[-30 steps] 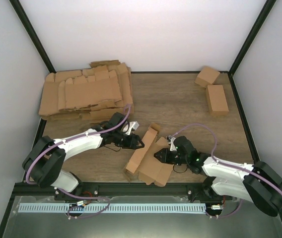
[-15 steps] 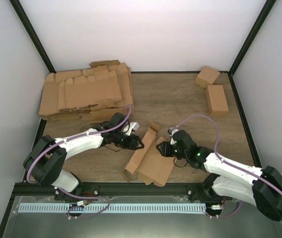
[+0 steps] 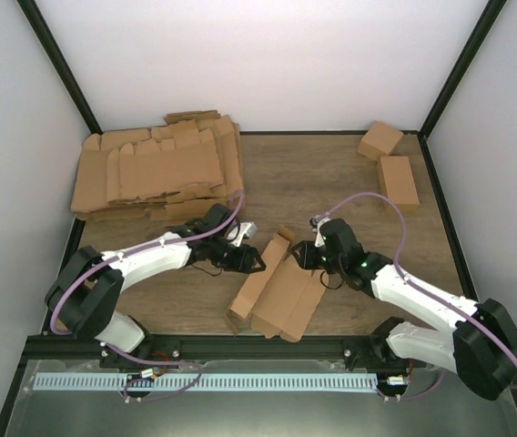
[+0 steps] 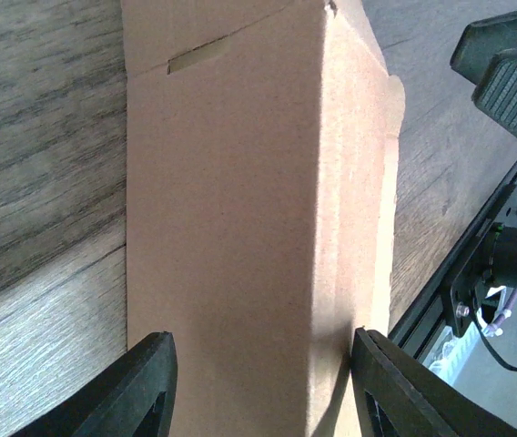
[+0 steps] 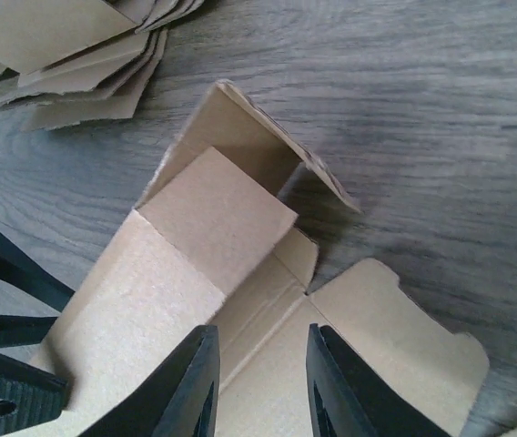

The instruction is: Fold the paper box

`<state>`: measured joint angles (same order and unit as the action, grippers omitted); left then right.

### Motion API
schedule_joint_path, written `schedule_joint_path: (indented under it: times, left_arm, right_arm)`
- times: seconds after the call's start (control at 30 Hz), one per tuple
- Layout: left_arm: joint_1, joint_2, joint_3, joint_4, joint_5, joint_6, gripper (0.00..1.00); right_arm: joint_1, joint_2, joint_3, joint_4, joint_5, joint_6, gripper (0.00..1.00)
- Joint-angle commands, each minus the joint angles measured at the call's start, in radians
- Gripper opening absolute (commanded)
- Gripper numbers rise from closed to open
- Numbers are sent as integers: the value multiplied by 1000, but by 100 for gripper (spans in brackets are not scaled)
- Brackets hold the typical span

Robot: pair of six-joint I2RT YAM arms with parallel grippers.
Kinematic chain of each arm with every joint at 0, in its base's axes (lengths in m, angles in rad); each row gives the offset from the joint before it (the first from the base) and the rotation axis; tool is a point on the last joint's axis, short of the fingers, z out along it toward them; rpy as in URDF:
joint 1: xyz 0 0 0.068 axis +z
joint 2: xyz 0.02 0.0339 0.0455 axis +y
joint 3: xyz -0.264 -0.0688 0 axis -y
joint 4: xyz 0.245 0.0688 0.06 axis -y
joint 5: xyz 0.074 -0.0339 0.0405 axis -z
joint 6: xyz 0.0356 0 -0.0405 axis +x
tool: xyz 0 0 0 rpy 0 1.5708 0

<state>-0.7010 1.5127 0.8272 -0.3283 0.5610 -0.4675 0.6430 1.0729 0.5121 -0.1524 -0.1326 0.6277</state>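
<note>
The paper box (image 3: 277, 287) lies part-folded on the wooden table between my two arms, its long left wall raised and a wide panel flat on the right. My left gripper (image 3: 257, 264) stands open against the outside of that raised wall (image 4: 240, 209), one finger near each edge of it. My right gripper (image 3: 299, 258) is open at the box's far right end. It hovers over the inner creases (image 5: 277, 300), and nothing is between its fingers (image 5: 195, 382). An end flap (image 5: 240, 137) stands up beyond it.
A big pile of flat cardboard blanks (image 3: 158, 173) fills the back left, and its edge shows in the right wrist view (image 5: 67, 55). Two folded boxes (image 3: 380, 139) (image 3: 397, 182) sit at the back right. The black frame rail (image 3: 240, 346) runs along the near edge.
My right gripper has moved away from the near edge, up along the box's right side to its far end. The left arm has hardly moved.
</note>
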Motion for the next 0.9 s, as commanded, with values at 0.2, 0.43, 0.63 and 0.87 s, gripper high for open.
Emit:
schedule_joint_path:
  times: [0.2, 0.43, 0.63, 0.87]
  left_arm:
    - [-1, -16, 42, -34, 2, 25, 55]
    - [1, -22, 35, -34, 1, 26, 55]
    - [11, -39, 25, -23, -10, 15, 55]
    - [29, -46, 16, -17, 14, 18, 55]
  right_arm:
    - [-3, 136, 161, -51, 155, -155, 29]
    - [-3, 186, 183, -29, 175, -197, 34]
    - [-3, 217, 182, 0, 195, -222, 39]
    - [-3, 271, 216, 4, 209, -251, 42]
